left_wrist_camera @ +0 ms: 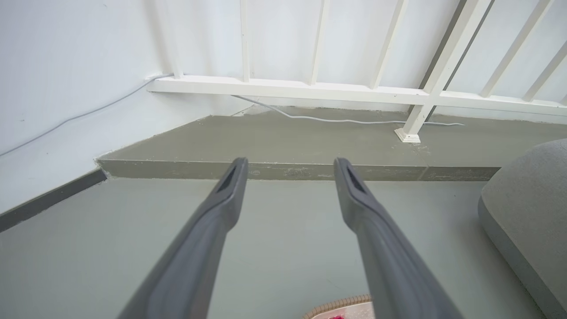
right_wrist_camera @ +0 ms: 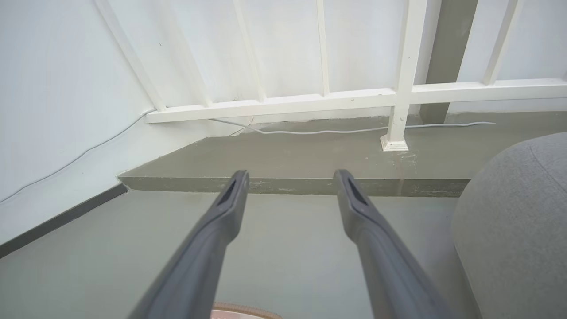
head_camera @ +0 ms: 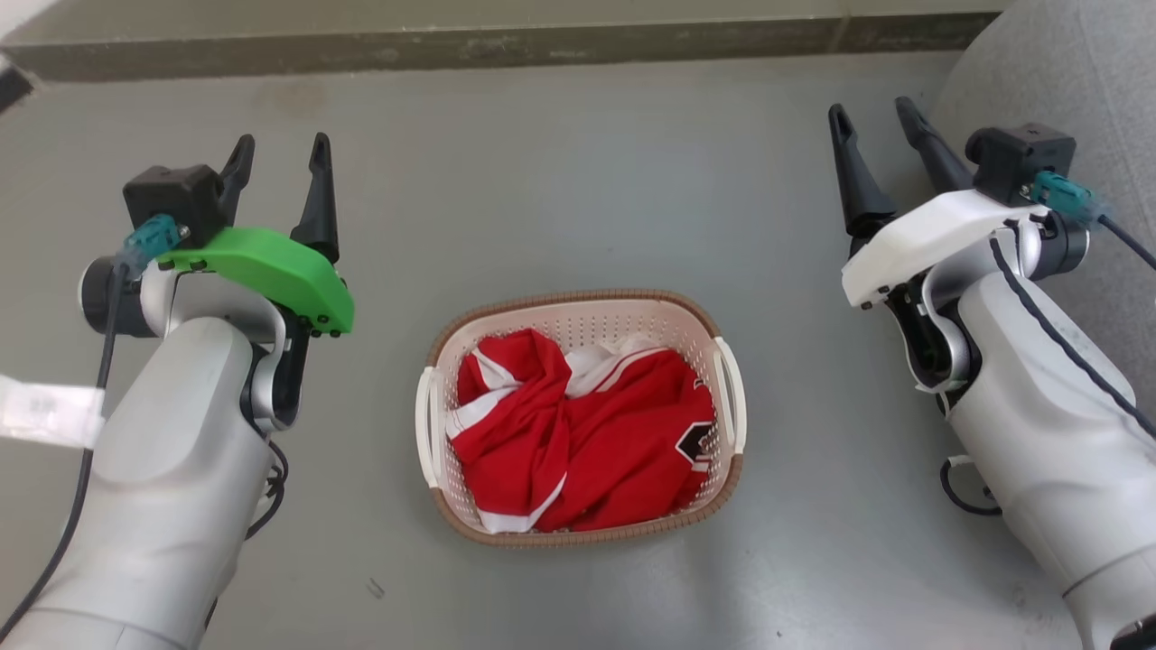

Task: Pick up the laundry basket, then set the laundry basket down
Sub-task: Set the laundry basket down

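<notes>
Visibly apart, left fingers [head_camera: 318, 199], right fingers [head_camera: 853, 181] (empty)

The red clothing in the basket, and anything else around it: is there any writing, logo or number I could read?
No readable text anywhere in these pictures.
Red garment in the laundry basket: a black and white patch, a shape only, no letters legible.
White tag at the head view's left edge: faint marks, too blurred to read.

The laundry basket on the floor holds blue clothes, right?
Not blue: the head view shows red clothes with white trim in the laundry basket, which does stand on the floor.
</notes>
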Robot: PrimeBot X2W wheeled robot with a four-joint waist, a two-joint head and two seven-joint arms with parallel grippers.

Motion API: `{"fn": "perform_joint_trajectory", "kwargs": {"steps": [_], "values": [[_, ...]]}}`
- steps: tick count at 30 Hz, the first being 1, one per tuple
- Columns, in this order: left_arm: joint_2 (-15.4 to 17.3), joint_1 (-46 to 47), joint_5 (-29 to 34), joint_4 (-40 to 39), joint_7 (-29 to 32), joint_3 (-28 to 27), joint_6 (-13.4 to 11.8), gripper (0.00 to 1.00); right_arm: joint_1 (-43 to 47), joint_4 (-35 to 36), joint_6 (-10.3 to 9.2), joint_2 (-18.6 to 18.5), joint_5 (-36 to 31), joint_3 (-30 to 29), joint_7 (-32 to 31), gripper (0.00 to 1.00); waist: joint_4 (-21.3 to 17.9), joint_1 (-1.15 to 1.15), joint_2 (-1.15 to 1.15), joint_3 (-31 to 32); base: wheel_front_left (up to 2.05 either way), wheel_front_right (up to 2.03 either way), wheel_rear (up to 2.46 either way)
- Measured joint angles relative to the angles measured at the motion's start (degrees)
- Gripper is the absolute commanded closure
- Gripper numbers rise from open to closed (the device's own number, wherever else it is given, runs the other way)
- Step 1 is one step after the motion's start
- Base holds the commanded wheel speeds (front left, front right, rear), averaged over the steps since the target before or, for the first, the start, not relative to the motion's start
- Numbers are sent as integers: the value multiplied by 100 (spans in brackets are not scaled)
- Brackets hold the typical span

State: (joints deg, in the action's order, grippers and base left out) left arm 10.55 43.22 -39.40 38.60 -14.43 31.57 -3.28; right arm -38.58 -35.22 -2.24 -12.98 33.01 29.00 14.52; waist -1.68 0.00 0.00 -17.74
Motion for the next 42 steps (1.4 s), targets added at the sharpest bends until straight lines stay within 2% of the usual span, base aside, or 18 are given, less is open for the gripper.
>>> {"fn": "perform_joint_trajectory", "kwargs": {"steps": [4, 8, 20, 25, 42], "values": [[110, -273, 276, -497, 0, -125, -142, 0, 271, 455, -144, -8, -207, -212, 7, 0, 11, 0, 0, 162, 0, 0, 0], [144, -605, 506, -929, 0, -211, -198, 0, 635, 779, -194, -18, -310, -376, 7, 0, 19, 0, 0, 323, 0, 0, 0], [169, -1827, 634, -1789, 0, -410, -288, 0, 1644, 1489, -333, -30, -641, -632, 7, 0, 17, 0, 0, 801, 0, 0, 0], [188, -2478, 655, -2042, 0, -546, -338, 0, 2160, 1704, -344, -44, -736, -689, 7, 0, 23, 0, 0, 1054, 0, 0, 0], [249, -3344, 1171, -2820, 0, -990, -381, 0, 2980, 2223, -443, -63, -926, -936, 7, 0, 44, 0, 0, 1346, 0, 0, 0]]}}
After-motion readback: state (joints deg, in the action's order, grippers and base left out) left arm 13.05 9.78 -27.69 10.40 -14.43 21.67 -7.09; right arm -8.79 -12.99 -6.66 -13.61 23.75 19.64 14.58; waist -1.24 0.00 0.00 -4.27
